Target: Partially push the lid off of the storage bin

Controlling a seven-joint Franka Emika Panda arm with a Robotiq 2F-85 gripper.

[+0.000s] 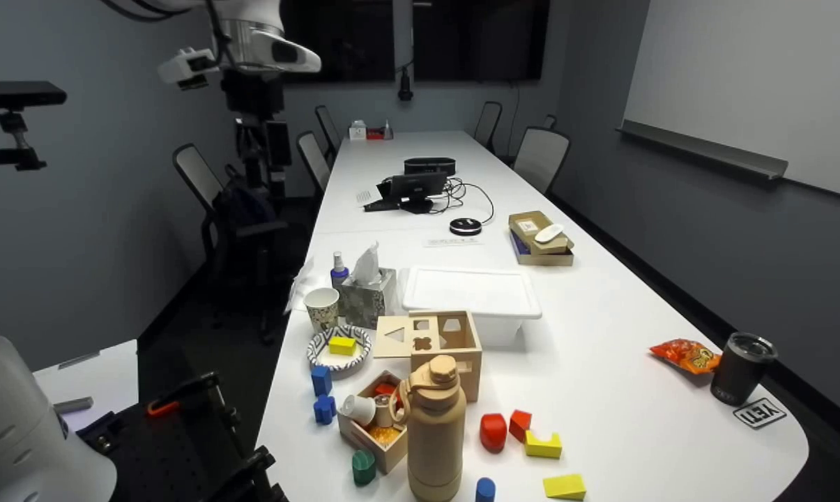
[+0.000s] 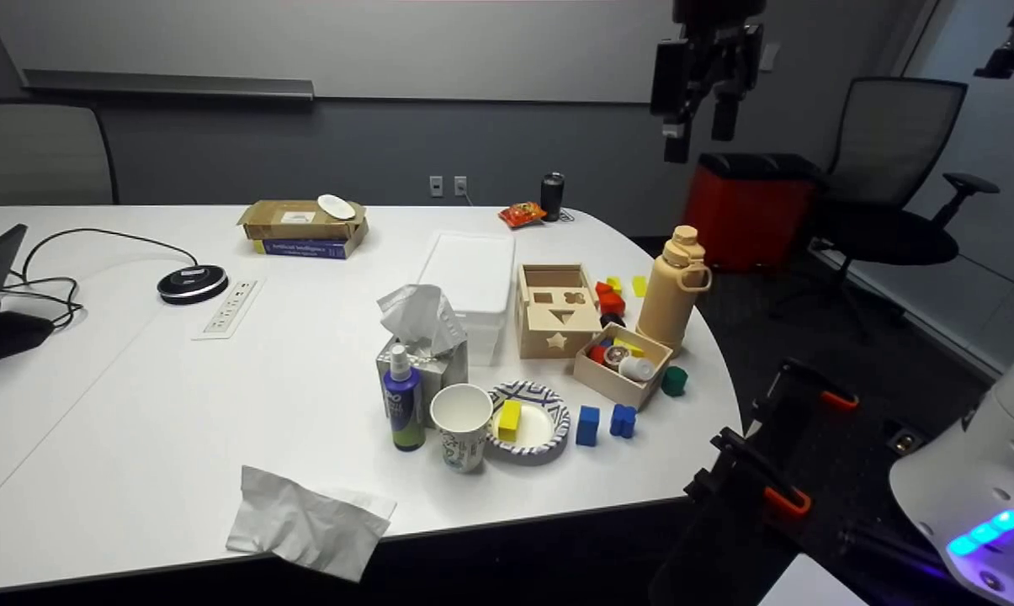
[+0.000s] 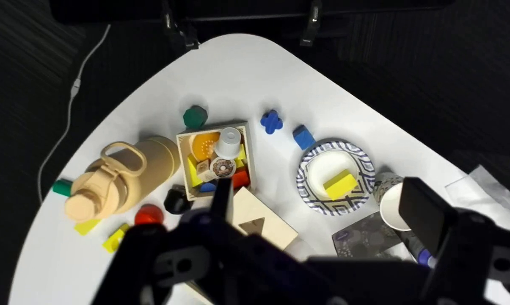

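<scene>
The storage bin (image 1: 500, 329) is a low whitish container on the white table, also seen in an exterior view (image 2: 480, 338). The flat white lid (image 1: 470, 291) lies over its whole top and also shows in an exterior view (image 2: 470, 273). My gripper (image 1: 265, 183) is high above the table and well apart from the bin. In an exterior view my gripper (image 2: 701, 139) hangs above the bottle's end of the table. In the wrist view my gripper (image 3: 318, 197) has its fingers wide apart with nothing between them. The lid cannot be made out in the wrist view.
A wooden shape-sorter box (image 2: 557, 324) stands close beside the bin. A tissue box (image 1: 368, 296) stands at the bin's other side. Around them are a spray bottle (image 2: 404, 404), paper cup (image 2: 461, 429), patterned plate (image 3: 310, 169), block tray (image 3: 251, 169) and tall tan bottle (image 1: 436, 439).
</scene>
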